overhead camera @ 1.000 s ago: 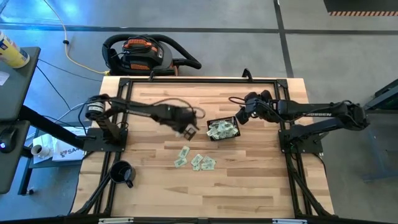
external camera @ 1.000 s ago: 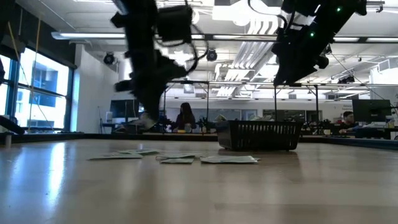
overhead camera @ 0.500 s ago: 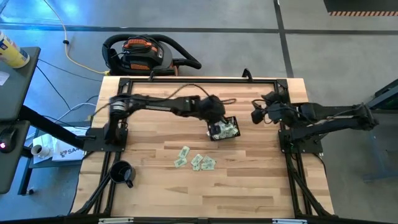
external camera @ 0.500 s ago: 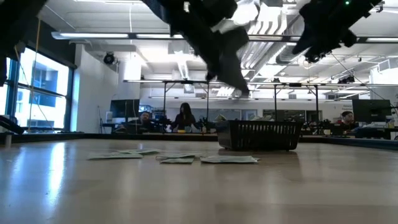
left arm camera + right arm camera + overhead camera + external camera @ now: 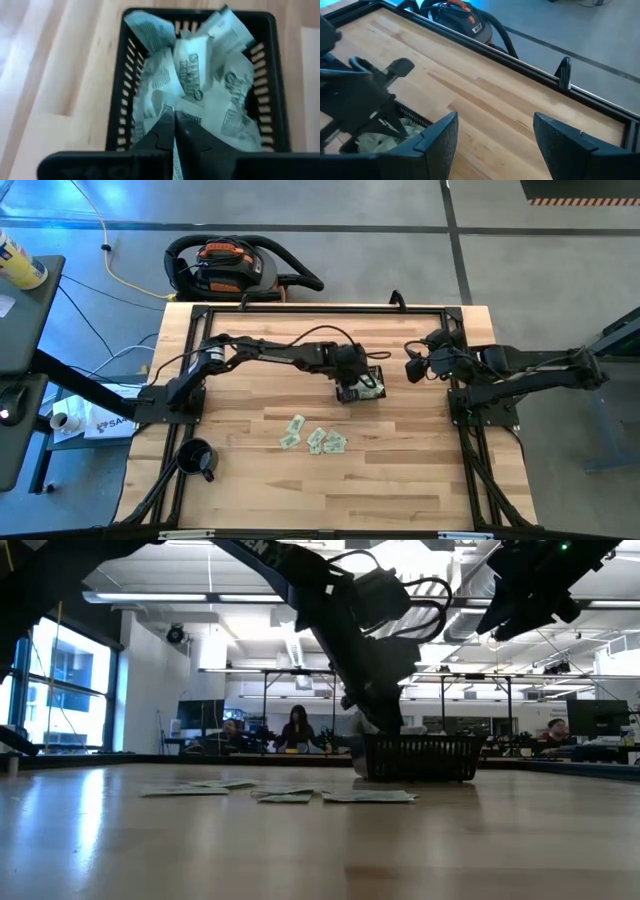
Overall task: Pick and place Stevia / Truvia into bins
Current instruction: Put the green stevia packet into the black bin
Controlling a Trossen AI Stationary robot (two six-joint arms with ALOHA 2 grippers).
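Observation:
The black mesh basket (image 5: 366,386) stands near the table's middle, heaped with pale green and white sachets (image 5: 192,80). Several more sachets (image 5: 318,439) lie flat on the wood nearer the near edge, also seen in the low view (image 5: 285,795). My left gripper (image 5: 174,116) points down into the basket (image 5: 420,758), barely open on a sachet. My right gripper (image 5: 496,120) hangs open above the table, to the right of the basket (image 5: 411,366), holding nothing. My left gripper pinches one sachet between its two fingers; only a pale sliver of it (image 5: 174,161) shows in the gap. The fingers (image 5: 161,131) come from above, pointing down into the basket's left part. The fingers hide which part of the sachet they have.
A round black mug (image 5: 197,458) stands at the table's near left corner. A black and orange vacuum (image 5: 238,264) sits on the floor beyond the far edge. Bare wood (image 5: 400,480) lies along the near side. People sit in the room beyond (image 5: 298,728).
My left gripper has swung from left of the basket toward the table's right, reached over the basket and just begun to open. My right gripper has drawn back from the basket's far right corner toward the table's right edge. The basket has kept its place.

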